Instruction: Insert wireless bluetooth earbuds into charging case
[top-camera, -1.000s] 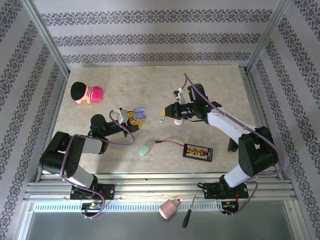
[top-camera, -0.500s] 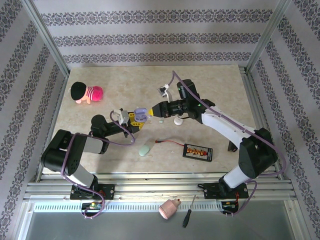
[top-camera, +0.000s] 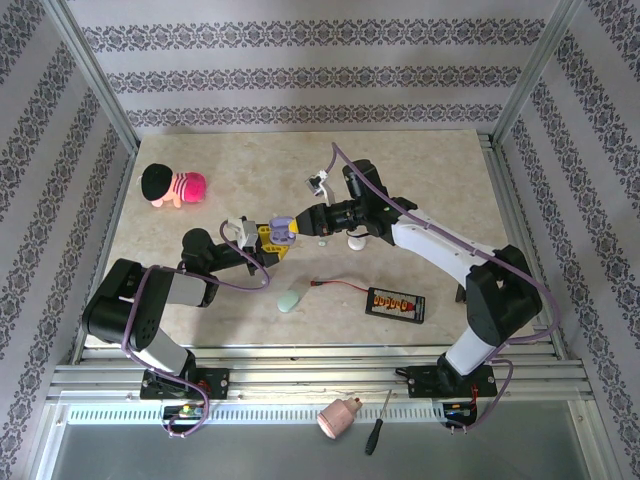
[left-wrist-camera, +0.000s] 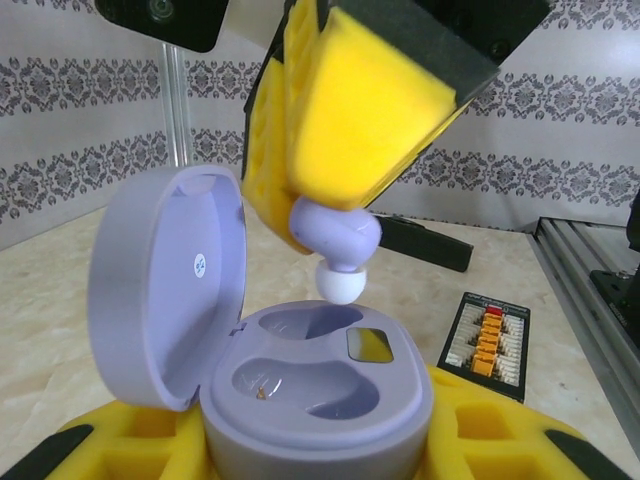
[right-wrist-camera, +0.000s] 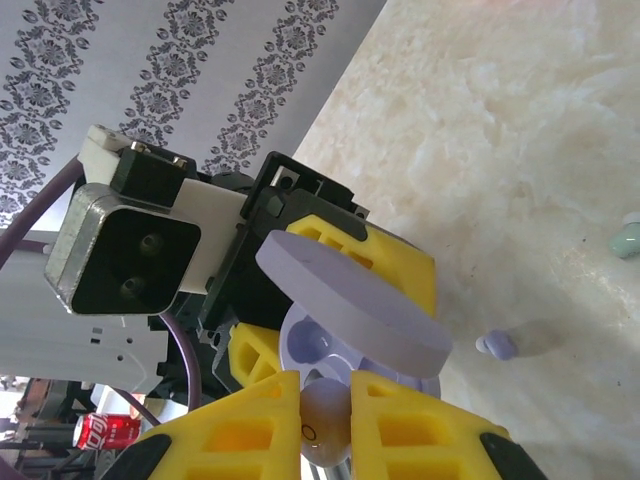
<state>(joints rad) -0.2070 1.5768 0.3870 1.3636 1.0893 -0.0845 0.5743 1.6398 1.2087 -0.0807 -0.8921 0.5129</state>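
Left fingers (left-wrist-camera: 495, 440) part-closed, clamping open lavender charging case (left-wrist-camera: 320, 400), lid (left-wrist-camera: 165, 285) upright at 9 o'clock. Right fingers (left-wrist-camera: 365, 110) pinched shut on lavender earbud (left-wrist-camera: 335, 240), at 12 o'clock just above rear socket (left-wrist-camera: 325, 320). Long axis near vertical, white tip toward 6. Right arm nearer; likely straight descent.

earbud (left-wrist-camera: 338, 248) just above open case (left-wrist-camera: 320, 400), case in left pincer (top-camera: 272, 238), plush toy (top-camera: 172, 185) far left

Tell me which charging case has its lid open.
The lavender case, held in the left gripper: its lid stands hinged up, both sockets empty. The pale green case lies shut on the table.
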